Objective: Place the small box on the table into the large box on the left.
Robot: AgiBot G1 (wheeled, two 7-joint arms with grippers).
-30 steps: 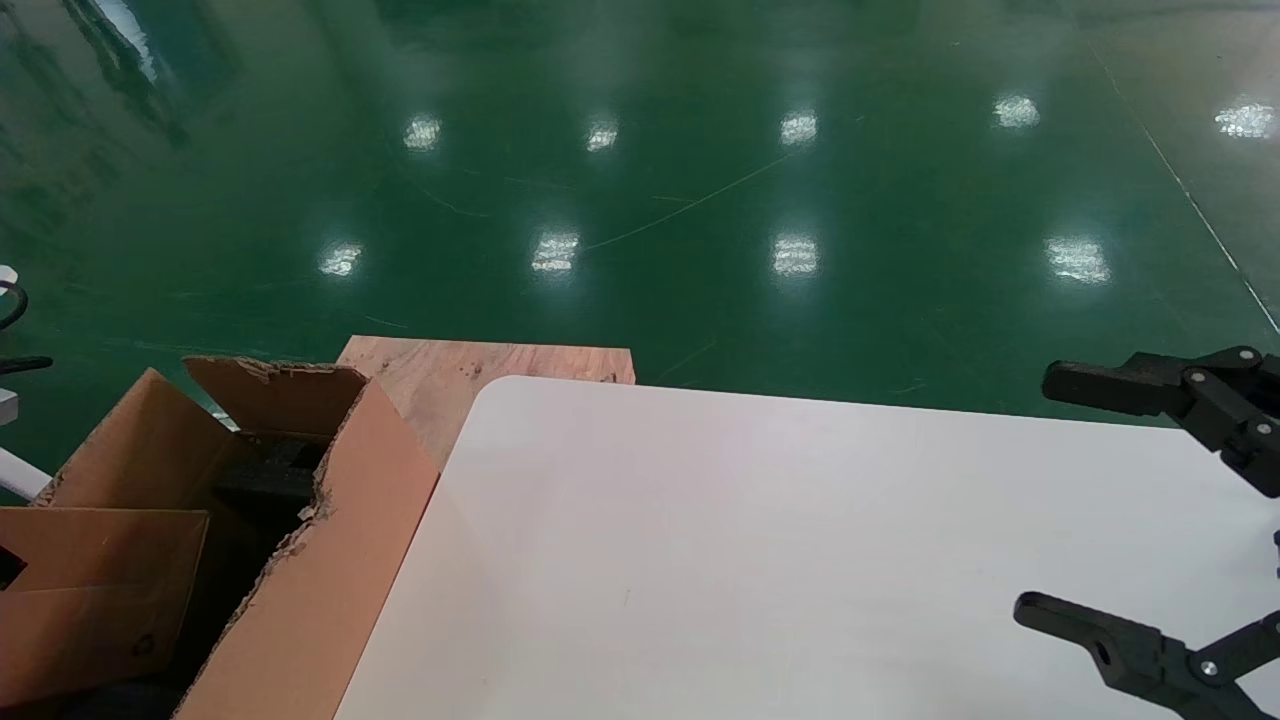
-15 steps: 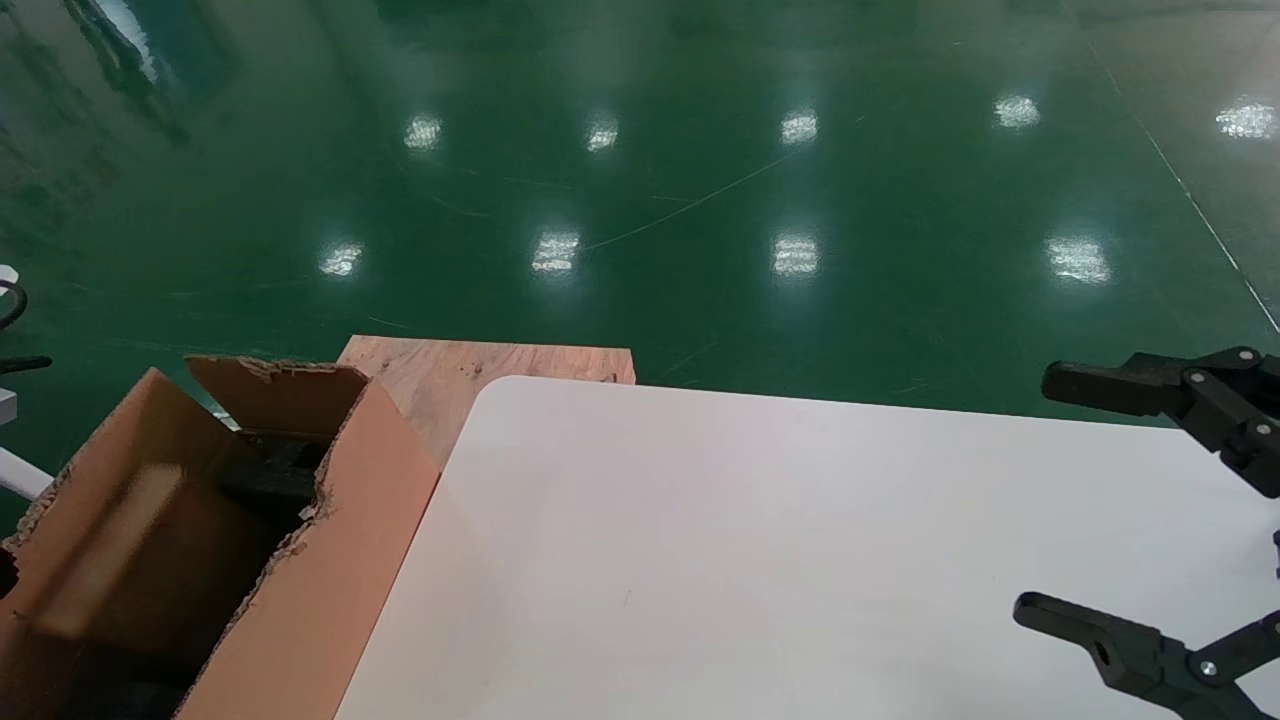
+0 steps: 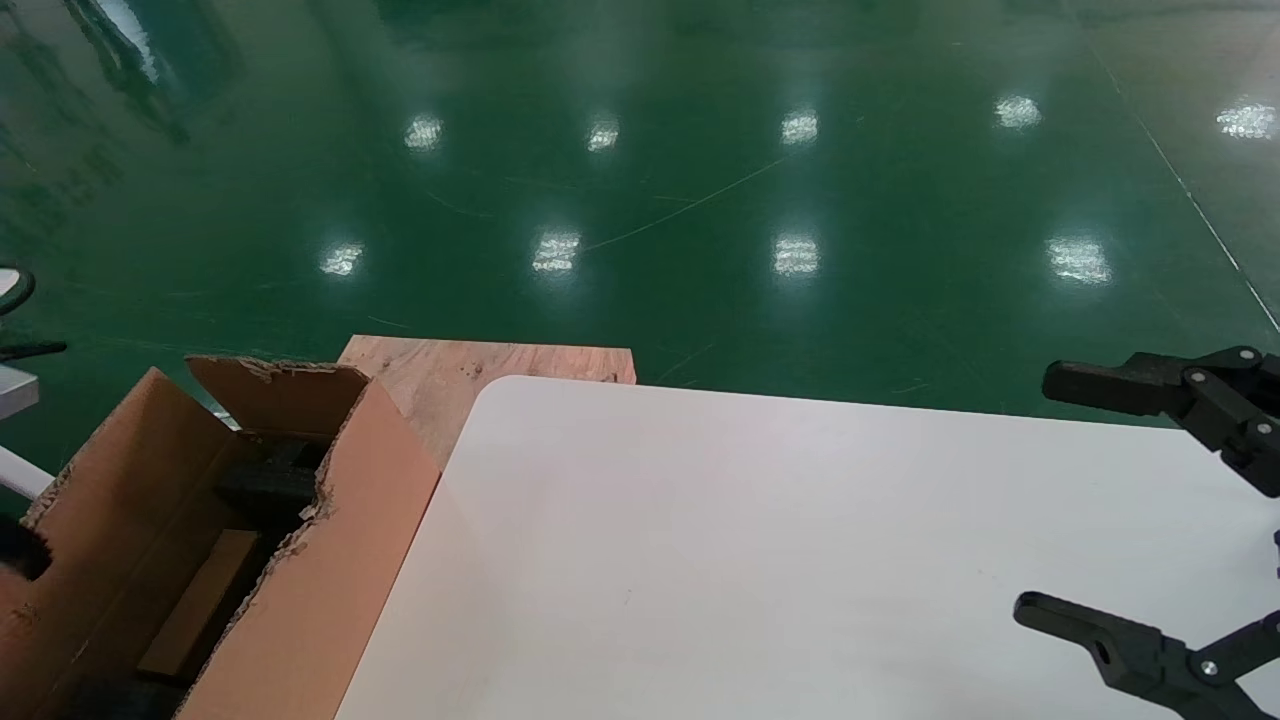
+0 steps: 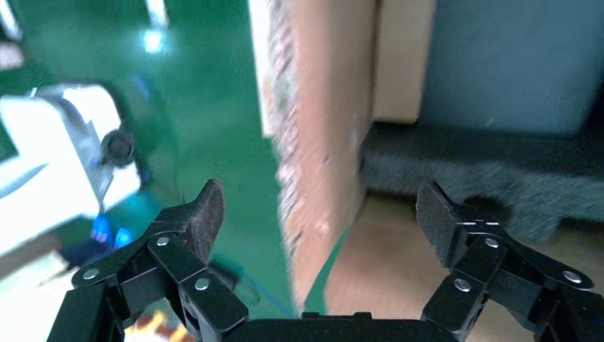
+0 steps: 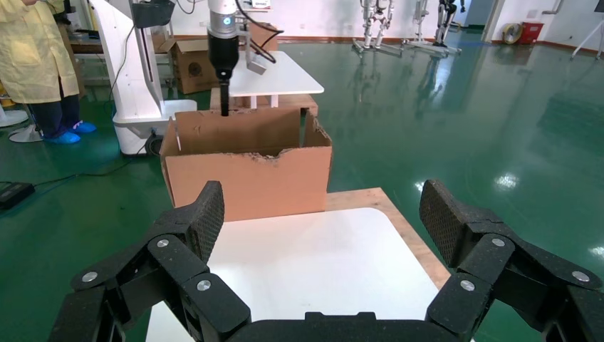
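**Q:** Where is the small box?

**Me:** It lies down inside the large box (image 3: 320,560), at about eight o'clock from the middle of my head view. Only a strip of the small box (image 3: 200,618) shows, low between the carton's walls, its pale brown face tilted along the dark inside. The carton stands just beside the table (image 3: 800,560), off its left edge, flaps up and edges ragged.

**Q:** And your left gripper?

**Me:** My left gripper (image 4: 320,217) hangs over the carton's outer wall, one finger (image 4: 203,214) on the floor side and the other above the carton's inside. The fingers are spread wide and hold nothing.

**Q:** The right one?

**Me:** My right gripper (image 5: 322,217) is parked over the table's right side, at about four o'clock in the head view. Its fingers (image 5: 449,217) are also splayed apart and empty. It faces across the white top toward the carton.

**Q:** Anything else nearby?

**Me:** A plywood board (image 3: 450,372) pokes out behind the table's far left corner, at about nine o'clock, on the green floor (image 3: 640,200).
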